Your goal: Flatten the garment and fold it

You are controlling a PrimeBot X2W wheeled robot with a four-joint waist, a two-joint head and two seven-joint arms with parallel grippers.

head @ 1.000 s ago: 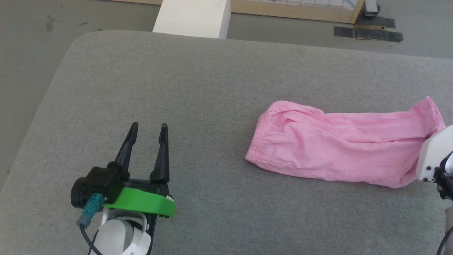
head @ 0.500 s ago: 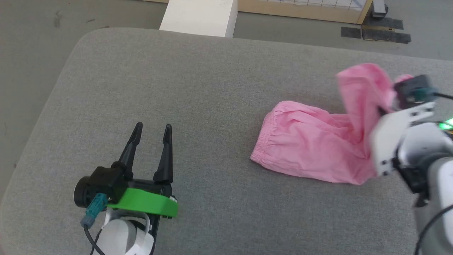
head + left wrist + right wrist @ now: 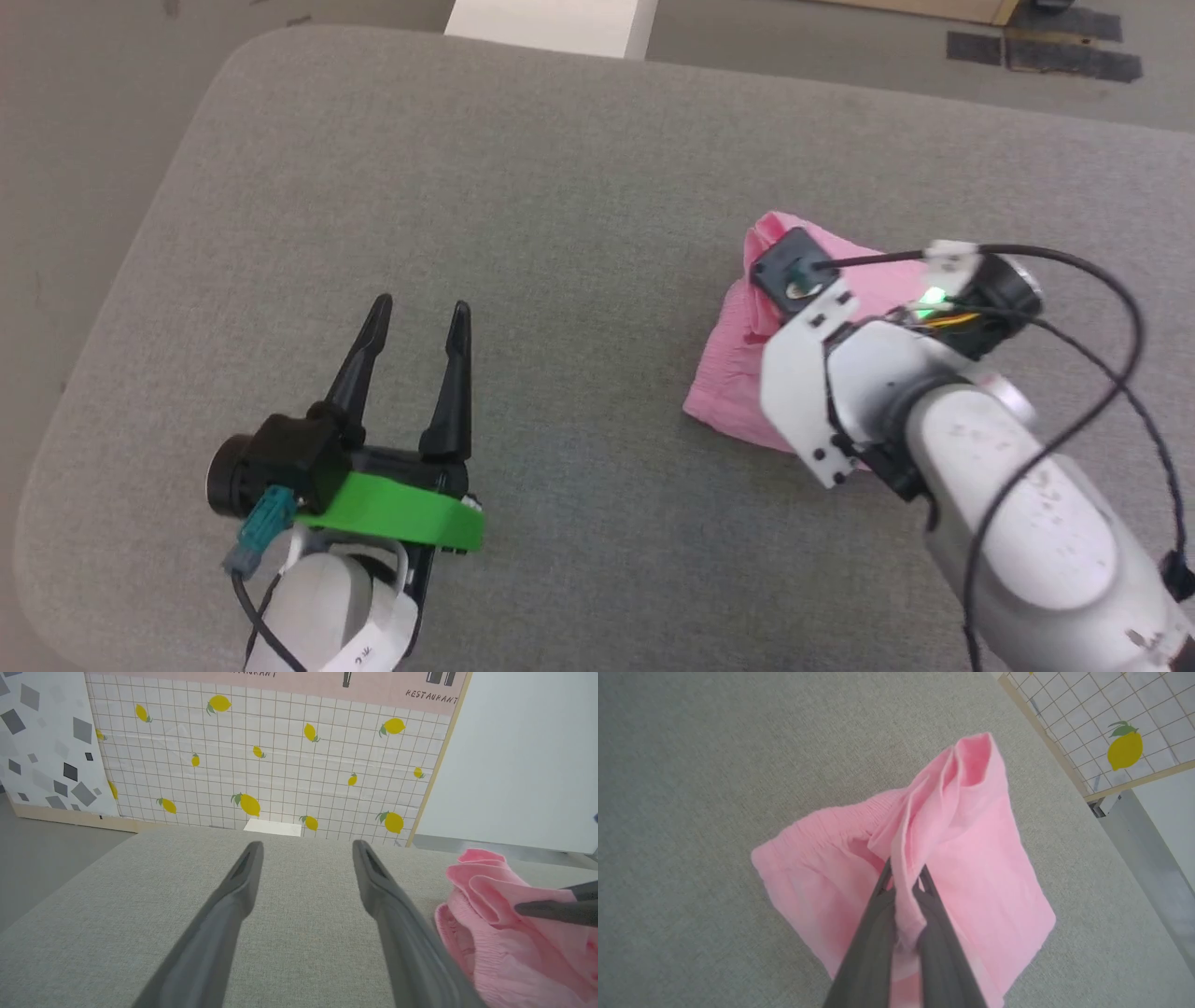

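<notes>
Right gripper (image 3: 904, 877) swung leftward since a second ago, clamped on garment (image 3: 990, 858) end, carrying it over waistband (image 3: 822, 821). Left gripper (image 3: 417, 317) spread, empty, well left; right arm nearer.

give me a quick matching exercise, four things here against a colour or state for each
Things:
1. left gripper
2. right gripper
3. garment
4. table top

States:
a. pink, one end held up off the surface
b. open, holding nothing
c. grey, lying under the cloth
d. shut on cloth

Pairs: 1-b, 2-d, 3-a, 4-c
</notes>
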